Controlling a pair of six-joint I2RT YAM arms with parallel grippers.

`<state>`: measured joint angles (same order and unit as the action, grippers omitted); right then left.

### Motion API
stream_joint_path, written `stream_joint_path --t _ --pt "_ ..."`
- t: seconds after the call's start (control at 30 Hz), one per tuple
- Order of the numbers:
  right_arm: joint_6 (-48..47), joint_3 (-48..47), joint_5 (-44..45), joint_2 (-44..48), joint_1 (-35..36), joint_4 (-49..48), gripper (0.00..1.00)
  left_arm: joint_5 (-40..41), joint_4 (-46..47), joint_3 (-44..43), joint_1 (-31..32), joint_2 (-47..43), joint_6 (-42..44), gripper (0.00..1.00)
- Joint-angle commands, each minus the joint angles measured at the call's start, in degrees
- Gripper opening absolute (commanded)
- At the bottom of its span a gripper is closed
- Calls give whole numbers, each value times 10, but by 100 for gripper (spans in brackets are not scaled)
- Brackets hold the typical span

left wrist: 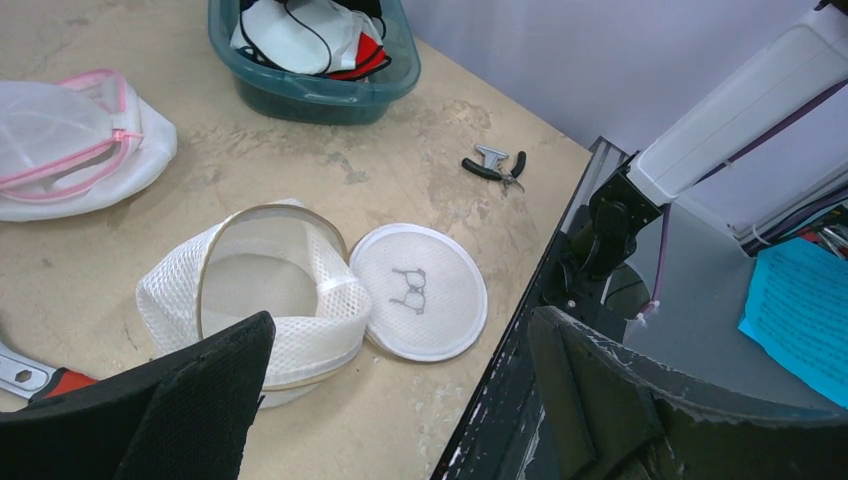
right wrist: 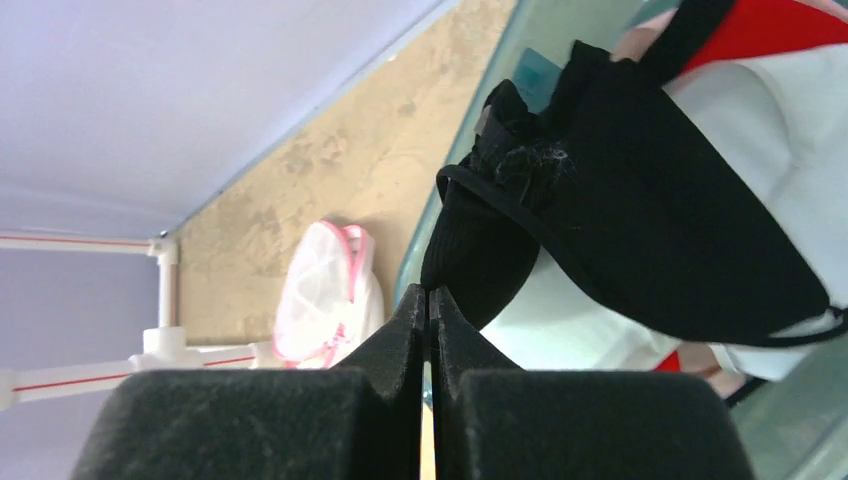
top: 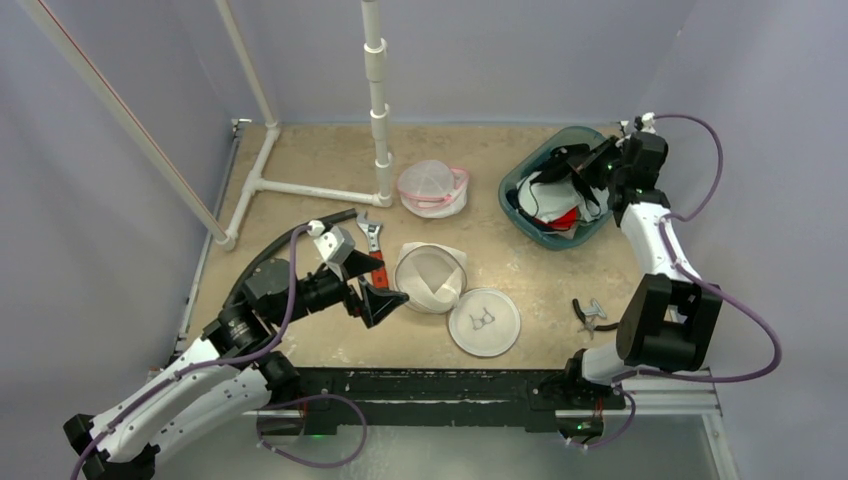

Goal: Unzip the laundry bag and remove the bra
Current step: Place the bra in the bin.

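Teal bin (top: 530,232) held white, red and black garments. Right end effector (right wrist: 430,295) was over it, fingers closed on the edge of the black bra (right wrist: 640,200); the right wrist view showed this. White mesh laundry bag (top: 430,278) lay unzipped on the bench (top: 300,150), its round lid (top: 484,322) beside it. Left end effector (top: 368,282) gaped wide, empty.

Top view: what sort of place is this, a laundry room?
Probably a robot test bench, not a laundry room: a left arm and right arm mounted at a scuffed table walled by plain panels, with a pipe frame and laundry props, a mesh bag and a teal bin of garments.
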<state>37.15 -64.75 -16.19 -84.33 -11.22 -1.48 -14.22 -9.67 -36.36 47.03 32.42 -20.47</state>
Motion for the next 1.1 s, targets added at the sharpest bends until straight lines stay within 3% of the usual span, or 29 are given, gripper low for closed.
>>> stream_joint_path --t 0.0,0.17,0.2,0.27,0.4,0.57,0.73,0.83,0.93,1.07 --pt "19 0 -48 -4 0 -30 0 -5 39 7 3 5 -13 96" --pt "10 81 -46 9 0 -22 1 -13 46 9 3 14 -20 96" --pt "9 92 -47 15 0 -17 13 -14 45 8 3 16 -20 96" --pt "2 105 -34 31 0 -9 48 -17 44 8 3 17 -20 96" --pt "-1 101 -18 78 0 43 77 -23 45 8 3 15 -22 96" --pt "4 89 47 144 -3 95 82 -24 46 9 3 11 -22 96" --pt "37 111 73 196 -17 79 84 -27 47 9 3 10 -23 97" --pt "107 149 39 213 -48 34 84 -27 46 7 3 8 -24 97" --pt "220 223 -28 233 -72 -75 84 -27 47 6 3 8 -25 97" --pt "335 286 -36 243 -75 -167 85 -28 44 2 3 10 -26 96"
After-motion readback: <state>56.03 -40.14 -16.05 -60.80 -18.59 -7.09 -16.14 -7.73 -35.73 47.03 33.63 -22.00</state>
